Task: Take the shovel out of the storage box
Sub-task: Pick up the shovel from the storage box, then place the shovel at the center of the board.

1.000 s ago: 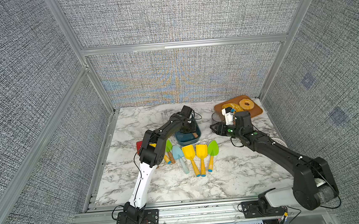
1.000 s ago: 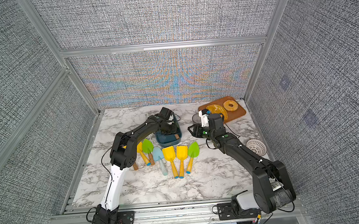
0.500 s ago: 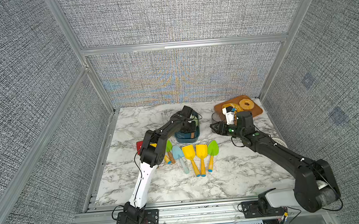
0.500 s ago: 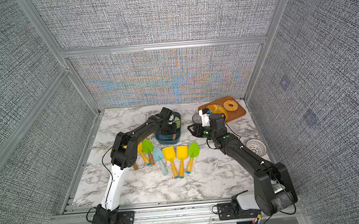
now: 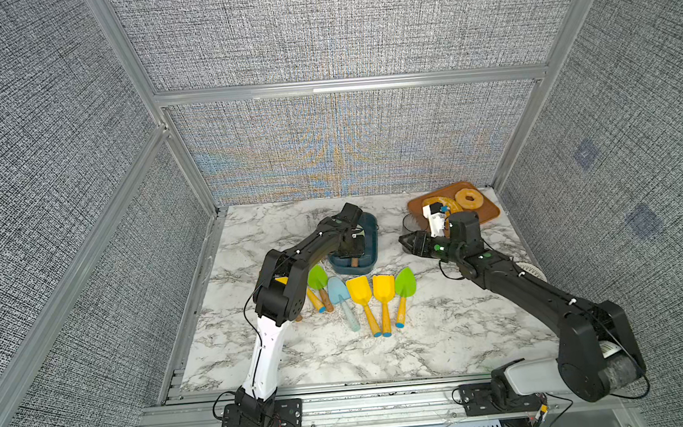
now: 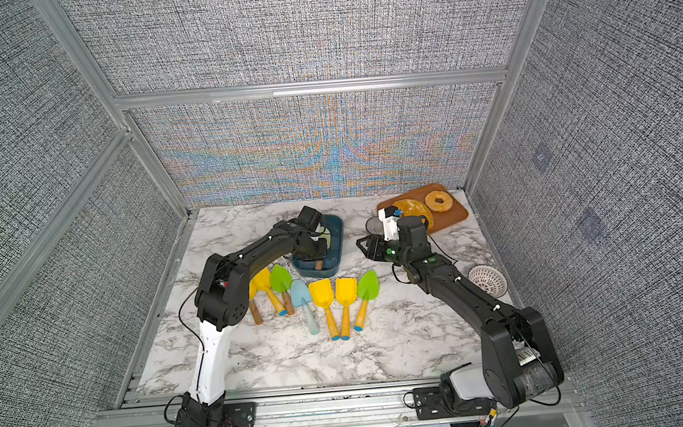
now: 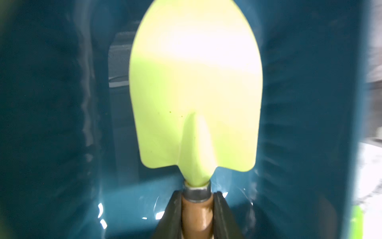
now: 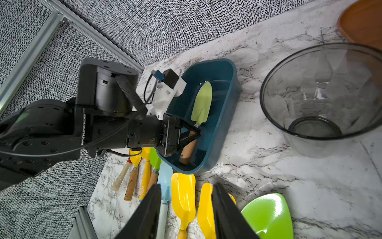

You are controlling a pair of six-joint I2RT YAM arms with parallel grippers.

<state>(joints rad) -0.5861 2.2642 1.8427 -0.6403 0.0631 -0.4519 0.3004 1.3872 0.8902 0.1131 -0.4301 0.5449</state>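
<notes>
**Left arm on the handle, lift coming up**

The left gripper (image 7: 196,203) is reaching down into the storage box (image 8: 228,97), and its black fingers (image 7: 170,213) are pinching the wooden handle of the shovel (image 7: 194,93) from both sides, just behind the metal collar. That reads as a clamped grip, nothing loose about it. The shovel, with its pale green blade, is lying lengthwise inside the teal tub. In the right wrist view its blade is pointing toward the far end and the butt of the handle appears to be sitting low against the box floor. So the grasp looks made, but the shovel is not yet out.

The right gripper (image 8: 186,191) is hovering beside the box, well clear of it, jaws apart and holding nothing. It is looking on over the row of shovels (image 5: 362,292) lying on the marble table (image 5: 342,356), with a glass bowl (image 8: 310,93) off to the side.

My read is that we are sitting between grasp and extraction. The next move is calling for a clean lift, raising the handle end enough for the blade to clear the box wall. Then comes a carry out toward free marble, probably near that row. The watch-outs, as I judge them, are the blade tip catching on the rim and the light tub dragging along with it. The open right gripper is standing close enough to steady the box if needed.
</notes>
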